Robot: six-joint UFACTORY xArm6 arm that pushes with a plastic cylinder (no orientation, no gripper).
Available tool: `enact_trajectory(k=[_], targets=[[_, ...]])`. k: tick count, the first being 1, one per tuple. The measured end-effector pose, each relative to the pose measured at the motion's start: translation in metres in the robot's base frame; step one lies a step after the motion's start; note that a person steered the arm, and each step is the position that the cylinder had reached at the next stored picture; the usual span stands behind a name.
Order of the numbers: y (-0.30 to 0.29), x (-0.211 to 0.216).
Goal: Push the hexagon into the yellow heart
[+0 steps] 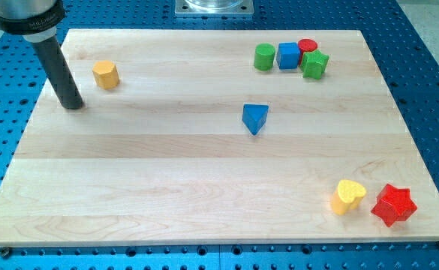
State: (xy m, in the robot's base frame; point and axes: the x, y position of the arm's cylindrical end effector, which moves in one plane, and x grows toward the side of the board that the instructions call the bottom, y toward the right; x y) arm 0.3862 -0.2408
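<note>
Camera view shows our tip (72, 105) resting near the surface's (204, 187) left edge, below and to the left of the hexagon (106, 75), with a clear gap between them. We carry no hand, only the dark rod, so nothing is clamped. The yellow-orange hexagon sits in the upper left, close to the top edge and not far from the left edge. The heart (348, 196) lies far off in the lower right, near the bottom edge, with the red star (394, 205) just beside it on the right, close to the right edge. Between hexagon and heart stretches a wide run of bare wood, with only the blue triangle (254, 118) standing near the middle.

We count eight blocks: one hexagon, one heart, one red star, one blue triangle, and a tight cluster of four at the upper right. That cluster holds a green cylinder (263, 56), a blue cube (288, 55), a red cylinder (307, 46) and a green star (315, 64).

Our surface is a pale wooden board laid on a blue perforated bench (429, 90).
</note>
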Motion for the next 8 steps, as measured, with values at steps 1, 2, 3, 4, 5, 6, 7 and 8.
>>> enact_trajectory(k=[1, 2, 3, 4, 5, 6, 7, 8], targets=[[0.001, -0.035], [0.008, -0.063], [0.024, -0.080], [0.035, -0.090], [0.064, -0.090], [0.082, -0.090], [0.055, -0.094], [0.041, -0.097]])
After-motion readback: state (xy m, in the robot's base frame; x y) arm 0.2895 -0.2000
